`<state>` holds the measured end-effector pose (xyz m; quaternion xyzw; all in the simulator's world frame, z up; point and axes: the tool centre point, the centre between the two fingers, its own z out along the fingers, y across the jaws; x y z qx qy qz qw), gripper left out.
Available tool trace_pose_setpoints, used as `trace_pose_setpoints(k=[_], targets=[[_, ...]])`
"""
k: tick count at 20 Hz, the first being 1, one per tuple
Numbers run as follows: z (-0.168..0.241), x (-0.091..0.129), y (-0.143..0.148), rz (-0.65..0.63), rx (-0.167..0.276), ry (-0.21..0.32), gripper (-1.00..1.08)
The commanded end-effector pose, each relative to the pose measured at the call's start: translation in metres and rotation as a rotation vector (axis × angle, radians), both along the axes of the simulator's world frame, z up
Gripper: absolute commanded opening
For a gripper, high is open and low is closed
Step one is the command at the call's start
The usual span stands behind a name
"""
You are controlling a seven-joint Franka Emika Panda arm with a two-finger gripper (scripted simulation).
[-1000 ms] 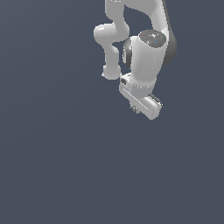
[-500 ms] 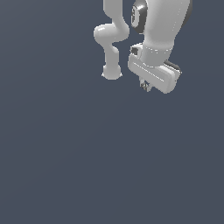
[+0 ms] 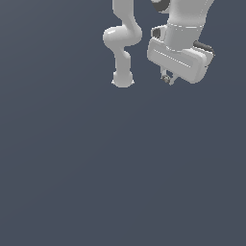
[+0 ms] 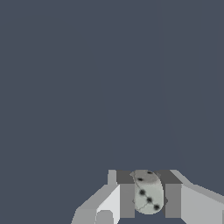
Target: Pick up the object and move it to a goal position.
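High in the exterior view's upper right, the gripper (image 3: 167, 78) clamps the object (image 4: 147, 192), a pale spotted lump. A jolt in transit could shake that narrow hold loose.

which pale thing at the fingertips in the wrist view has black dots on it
The object, a rounded pale die-like piece gripped between the two fingers. The fingers are plain flat grey-white with no dots.

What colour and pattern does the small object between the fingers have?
Pale grey-white roundish object with black dots; the wrist view shows it best.
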<state>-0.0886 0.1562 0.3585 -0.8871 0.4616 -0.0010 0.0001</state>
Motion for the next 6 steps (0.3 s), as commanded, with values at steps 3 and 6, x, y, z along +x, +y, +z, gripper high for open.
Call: trace_pose_setpoints(k=[3, 6], targets=[[0.0054, -0.0019, 0.0025, 0.000, 0.000, 0.002, -1.00], [0.0038, -0.0007, 0.0022, 0.000, 0.001, 0.002, -1.00]])
